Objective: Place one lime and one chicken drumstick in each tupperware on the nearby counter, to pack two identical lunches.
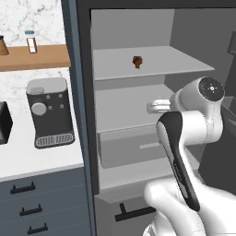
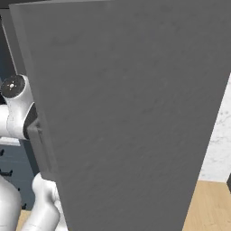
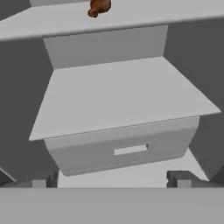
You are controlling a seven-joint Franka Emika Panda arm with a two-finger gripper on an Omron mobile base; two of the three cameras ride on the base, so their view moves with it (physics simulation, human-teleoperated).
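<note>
A small orange-brown chicken drumstick lies alone on the upper shelf of the open fridge, well above the end effector, whose fingers stand wide apart, holding nothing, facing the drawer.

Open grey fridge fills the middle: pale shelves stacked inside, a grey drawer with a slot handle under the lower shelf. Fridge door, plain grey, swung wide and blocking most of the right base view. Left of the fridge, white desk over dark blue-grey drawers with black bar handles. Coffee machine stands on it. Wall behind is white marble; wooden shelf carries a small jar. Floor is light wood. Light even.
</note>
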